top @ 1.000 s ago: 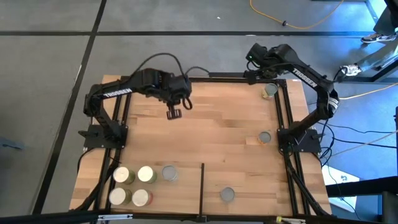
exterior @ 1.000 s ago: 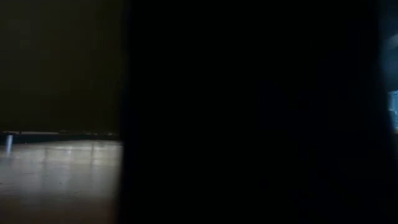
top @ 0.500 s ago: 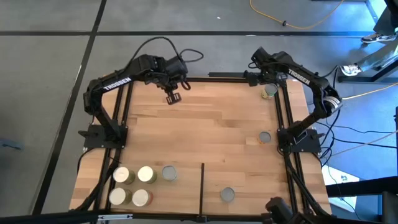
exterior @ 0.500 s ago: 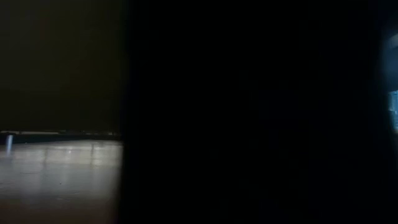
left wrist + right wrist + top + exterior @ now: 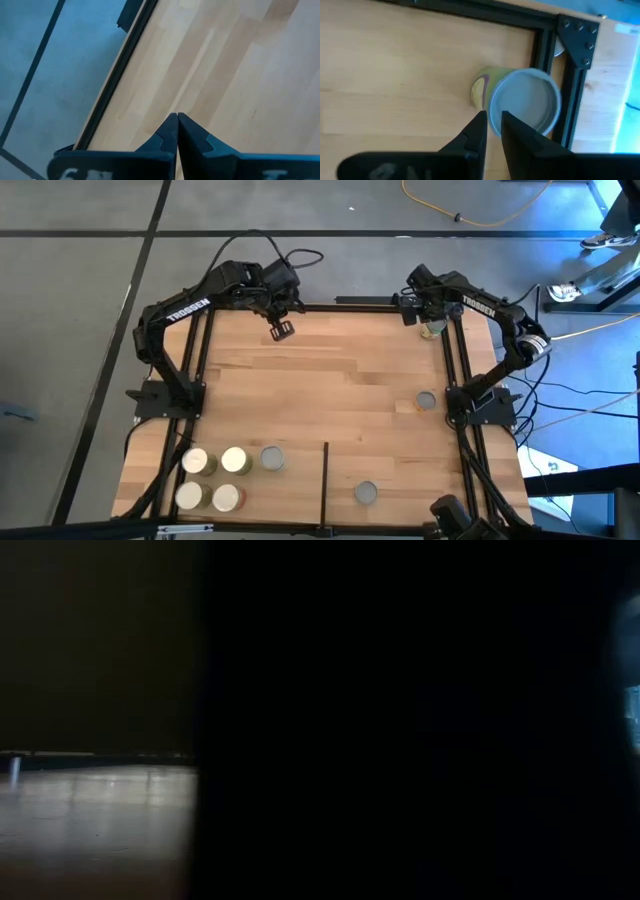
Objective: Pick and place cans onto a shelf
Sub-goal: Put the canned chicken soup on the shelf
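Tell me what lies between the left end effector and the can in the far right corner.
In the high view only bare wood planks lie between the left end effector and the corner can; the right end effector hovers at that can.

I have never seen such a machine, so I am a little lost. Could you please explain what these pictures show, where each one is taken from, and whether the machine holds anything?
Two dark robot arms work at a wooden table framed by black rails. One picture looks straight down from above. One sits at table height and is almost wholly dark. The other two come from cameras on the wrists.

Short cans stand on the wood: a group of five in one near corner and two single ones.

The left claw is shut and holds nothing.

The right claw hangs just above another can in the far corner. Its fingers stand slightly apart, and it grips nothing.
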Controlling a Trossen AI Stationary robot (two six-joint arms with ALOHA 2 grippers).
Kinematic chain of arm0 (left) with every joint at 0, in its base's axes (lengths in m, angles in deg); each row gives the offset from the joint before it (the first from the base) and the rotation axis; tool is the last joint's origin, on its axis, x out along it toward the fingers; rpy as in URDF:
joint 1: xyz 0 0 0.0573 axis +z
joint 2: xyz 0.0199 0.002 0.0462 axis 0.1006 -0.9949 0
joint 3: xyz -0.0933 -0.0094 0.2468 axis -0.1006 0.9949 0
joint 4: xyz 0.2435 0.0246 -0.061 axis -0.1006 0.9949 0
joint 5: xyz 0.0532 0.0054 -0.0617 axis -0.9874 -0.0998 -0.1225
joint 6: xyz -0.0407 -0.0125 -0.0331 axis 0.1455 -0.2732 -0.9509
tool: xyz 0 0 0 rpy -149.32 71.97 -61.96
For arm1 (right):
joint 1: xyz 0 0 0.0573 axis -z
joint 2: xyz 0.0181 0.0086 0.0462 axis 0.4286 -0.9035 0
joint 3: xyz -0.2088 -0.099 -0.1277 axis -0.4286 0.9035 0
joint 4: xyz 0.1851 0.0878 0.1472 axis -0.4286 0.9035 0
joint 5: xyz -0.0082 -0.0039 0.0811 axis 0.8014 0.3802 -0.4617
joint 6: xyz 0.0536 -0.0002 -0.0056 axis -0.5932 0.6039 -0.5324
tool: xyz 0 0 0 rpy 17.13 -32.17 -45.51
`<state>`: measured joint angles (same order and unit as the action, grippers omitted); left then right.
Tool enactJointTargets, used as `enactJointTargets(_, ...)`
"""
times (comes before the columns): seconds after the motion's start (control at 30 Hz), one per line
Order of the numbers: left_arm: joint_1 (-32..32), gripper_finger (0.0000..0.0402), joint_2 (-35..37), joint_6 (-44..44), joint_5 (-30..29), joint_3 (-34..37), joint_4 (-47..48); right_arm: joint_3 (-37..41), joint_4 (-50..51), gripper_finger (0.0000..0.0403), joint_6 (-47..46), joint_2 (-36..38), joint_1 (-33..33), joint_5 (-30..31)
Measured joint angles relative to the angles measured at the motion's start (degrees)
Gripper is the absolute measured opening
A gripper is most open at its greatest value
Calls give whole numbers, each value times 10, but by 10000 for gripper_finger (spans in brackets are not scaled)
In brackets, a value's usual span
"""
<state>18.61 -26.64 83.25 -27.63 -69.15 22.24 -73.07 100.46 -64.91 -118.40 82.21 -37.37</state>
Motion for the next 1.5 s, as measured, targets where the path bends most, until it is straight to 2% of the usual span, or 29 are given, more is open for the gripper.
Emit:
enactJointTargets(0.57, 0, 0, 0, 1, 2, 0, 0, 20, -31, 59, -5, 0, 1, -8)
enactJointTargets(1.07, 0, 0, 0, 15, 2, 0, 0, 16, -28, 59, -12, -75, 0, 49)
enactJointTargets(1.17, 0, 0, 0, 16, 2, 1, 0, 17, -28, 45, 18, -77, -1, 52)
enactJointTargets(1.27, 0, 0, 0, 16, 2, 1, 0, 12, -30, 14, 41, -77, -1, 42)
enactJointTargets(1.4, 0, 0, 0, 16, 2, 1, 0, -5, -27, 9, 80, -79, -1, 27)
enactJointTargets(1.5, 0, 0, 0, 16, 2, 1, 0, -29, -26, 8, 119, -83, -4, -14)
